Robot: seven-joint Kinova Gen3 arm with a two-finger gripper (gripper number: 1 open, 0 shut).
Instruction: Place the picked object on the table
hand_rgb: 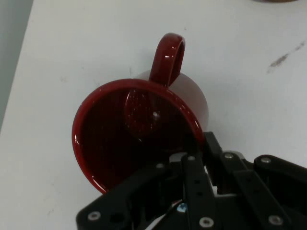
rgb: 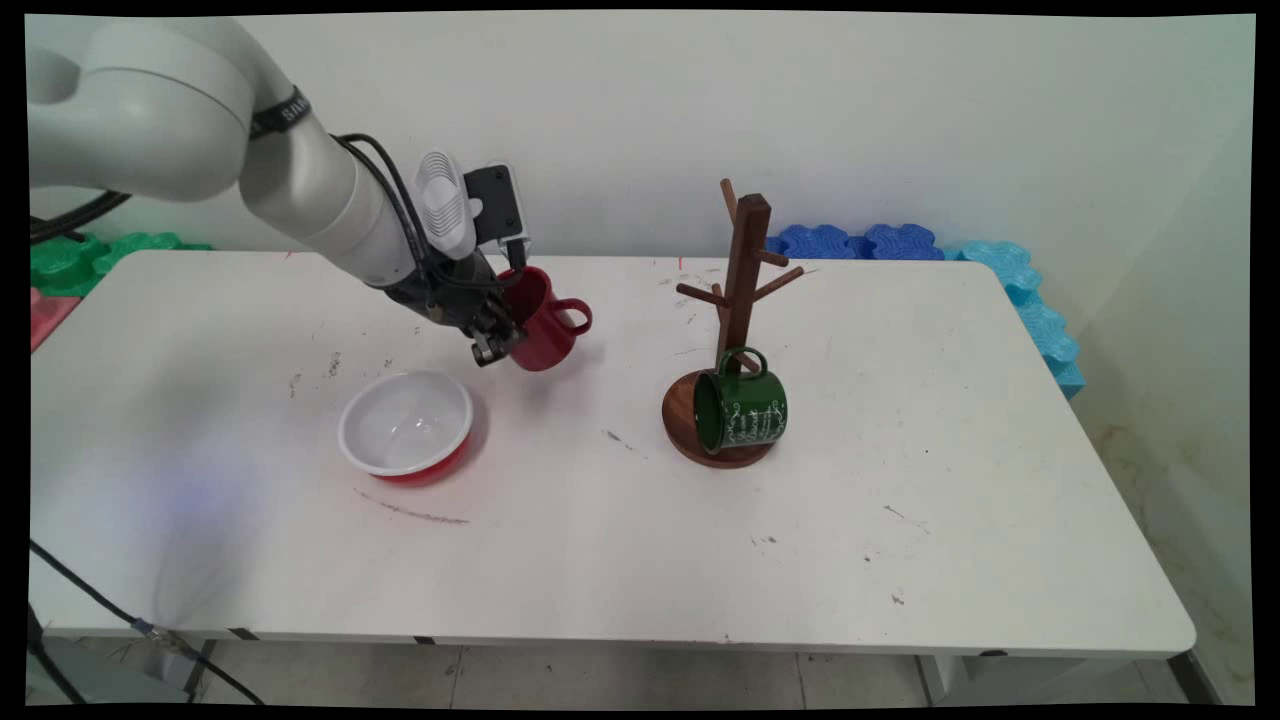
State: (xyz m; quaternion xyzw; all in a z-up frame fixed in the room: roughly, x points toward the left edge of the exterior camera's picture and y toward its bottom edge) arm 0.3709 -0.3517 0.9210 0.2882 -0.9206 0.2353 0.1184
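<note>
My gripper is shut on the rim of a dark red mug, which is tilted with its mouth toward the arm and its handle pointing right. In the hand view the red mug fills the middle, mouth toward the camera and handle up, with my gripper clamped on the rim's lower right edge. Whether the mug touches the table I cannot tell. A bowl, white inside and red outside, sits just below and left of the gripper.
A wooden mug tree stands right of centre on a round base. A green mug hangs by its handle from a low branch of the tree. Blue foam pieces and green foam pieces lie along the table's back edge.
</note>
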